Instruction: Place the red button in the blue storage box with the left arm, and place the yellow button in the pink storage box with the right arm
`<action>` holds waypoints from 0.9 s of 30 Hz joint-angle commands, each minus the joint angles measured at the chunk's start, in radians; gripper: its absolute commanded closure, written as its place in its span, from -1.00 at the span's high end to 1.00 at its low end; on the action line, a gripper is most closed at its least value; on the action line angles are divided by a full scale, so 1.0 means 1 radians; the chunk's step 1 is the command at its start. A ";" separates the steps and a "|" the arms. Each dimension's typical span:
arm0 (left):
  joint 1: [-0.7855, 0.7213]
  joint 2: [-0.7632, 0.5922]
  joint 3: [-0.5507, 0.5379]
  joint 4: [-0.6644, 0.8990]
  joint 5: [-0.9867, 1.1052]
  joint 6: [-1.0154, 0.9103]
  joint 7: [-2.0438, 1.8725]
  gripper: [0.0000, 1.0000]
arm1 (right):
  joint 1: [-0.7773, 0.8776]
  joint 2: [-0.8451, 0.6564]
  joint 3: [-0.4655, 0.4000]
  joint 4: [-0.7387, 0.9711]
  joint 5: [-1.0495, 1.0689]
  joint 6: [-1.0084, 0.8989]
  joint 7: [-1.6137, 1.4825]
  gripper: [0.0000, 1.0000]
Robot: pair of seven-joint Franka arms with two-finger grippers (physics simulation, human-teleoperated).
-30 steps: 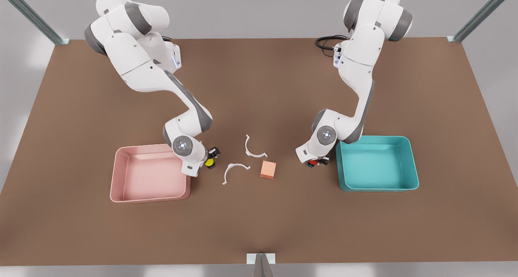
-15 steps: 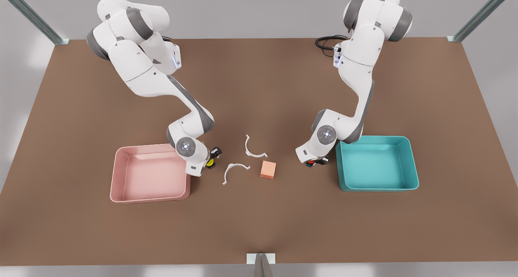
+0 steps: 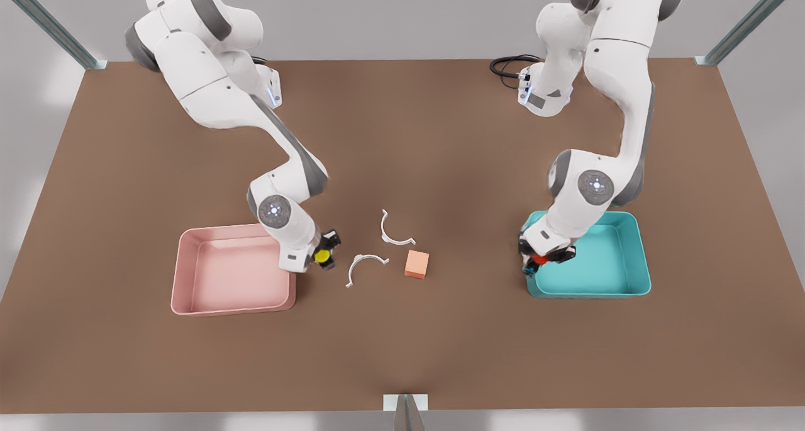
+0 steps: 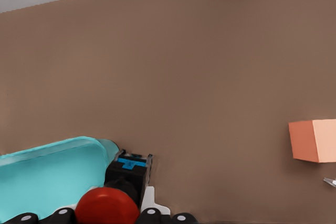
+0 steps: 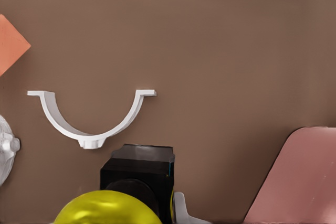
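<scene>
On the front view's right, my left gripper (image 3: 541, 258) is shut on the red button (image 3: 538, 260) and hangs over the left rim of the blue storage box (image 3: 591, 291). In the left wrist view the red button (image 4: 107, 207) sits between the fingers, with the blue storage box (image 4: 47, 174) beside it. On the front view's left, my right gripper (image 3: 324, 253) is shut on the yellow button (image 3: 322, 256), just right of the pink storage box (image 3: 233, 307). In the right wrist view the yellow button (image 5: 107, 209) is close up, with a corner of the pink storage box (image 5: 299, 182) nearby.
Two white curved clips (image 3: 365, 264) (image 3: 393, 229) and a peach-orange cube (image 3: 417, 264) lie on the brown table between the boxes. The right wrist view shows one clip (image 5: 92, 121) and the cube (image 5: 10, 43). The left wrist view also shows the cube (image 4: 313, 140).
The left arm swung toward the front view's right, carrying the red button from the table to the blue box's left rim. The right gripper shifted slightly with the yellow button.
</scene>
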 commanded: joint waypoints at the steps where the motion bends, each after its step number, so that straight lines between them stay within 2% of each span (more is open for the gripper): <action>1: 0.116 -0.036 0.000 0.018 -0.006 -0.269 0.515 0.05 | -0.040 -0.070 0.000 0.002 -0.020 -0.074 0.027 -0.39; 3: 0.240 -0.034 0.000 0.024 -0.053 -0.290 0.747 0.05 | -0.112 -0.131 0.000 -0.004 -0.020 -0.123 0.027 -0.39; 5: 0.291 -0.022 0.002 0.024 -0.055 -0.312 0.822 0.00 | -0.219 -0.138 0.000 -0.035 -0.022 -0.126 -0.007 -0.39; 7: 0.296 -0.002 0.002 0.023 -0.055 -0.320 0.841 0.00 | -0.294 -0.101 -0.003 -0.038 -0.023 -0.123 -0.071 -0.39; 11: 0.294 0.063 0.000 0.023 -0.056 -0.320 0.844 0.01 | -0.308 0.002 -0.006 -0.049 -0.023 -0.066 -0.065 -0.36; 12: 0.293 0.086 0.000 0.036 -0.072 -0.316 0.842 0.01 | -0.313 0.014 -0.008 -0.046 -0.023 -0.065 -0.063 -0.24; 13: 0.293 0.096 0.002 0.041 -0.089 -0.315 0.842 0.01 | -0.313 0.022 -0.010 -0.044 -0.022 -0.065 -0.062 -0.20; 15: 0.293 0.138 0.002 0.046 -0.138 -0.306 0.842 0.02 | -0.310 0.023 -0.010 -0.044 -0.022 -0.066 -0.025 0.89; 19: 0.293 0.213 0.002 0.066 -0.152 -0.250 0.838 0.08 | -0.310 0.033 -0.010 -0.044 -0.022 -0.068 -0.017 1.00; 20: 0.294 0.222 0.002 0.066 -0.152 -0.249 0.836 0.22 | -0.307 0.031 -0.010 -0.037 -0.022 -0.071 -0.017 1.00; 21: 0.293 0.228 0.002 0.064 -0.152 -0.249 0.833 0.25 | -0.305 0.019 -0.005 -0.023 -0.022 -0.082 -0.017 1.00; 22: 0.291 0.228 0.002 0.064 -0.152 -0.250 0.833 0.76 | -0.298 -0.001 0.000 0.026 -0.023 -0.138 0.009 1.00; 23: 0.291 0.228 0.002 0.066 -0.152 -0.250 0.835 1.00 | -0.268 -0.001 0.001 0.144 -0.028 -0.286 0.076 1.00; 25: 0.293 0.227 0.000 0.083 -0.165 -0.257 0.801 1.00 | -0.224 -0.001 0.001 0.387 -0.063 -0.527 0.085 1.00; 27: 0.276 0.181 -0.001 0.133 -0.167 -0.280 0.563 1.00 | -0.230 -0.079 -0.002 0.488 -0.063 -0.657 0.082 1.00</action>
